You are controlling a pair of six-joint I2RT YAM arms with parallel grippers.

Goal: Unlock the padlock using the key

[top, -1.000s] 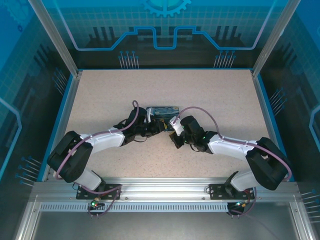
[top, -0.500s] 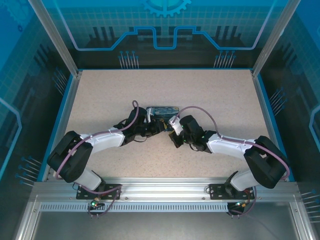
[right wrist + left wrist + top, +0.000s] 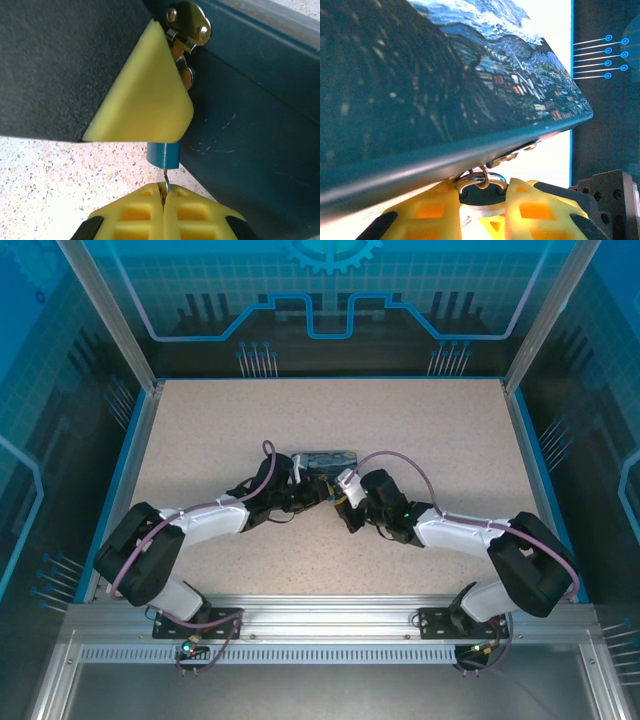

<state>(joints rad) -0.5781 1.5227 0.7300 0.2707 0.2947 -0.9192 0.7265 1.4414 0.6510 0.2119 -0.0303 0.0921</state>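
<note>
left gripper jaws clamp padlock, right gripper jaws pinch key at its base; next prob: seat & twist.

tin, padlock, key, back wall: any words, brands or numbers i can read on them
None can be read.
Tin: painted landscape, no lettering.
Padlock: plain blue body, no mark showing.
Key: too thin to tell.
Back wall: gear and line graphics, no letters.
</note>
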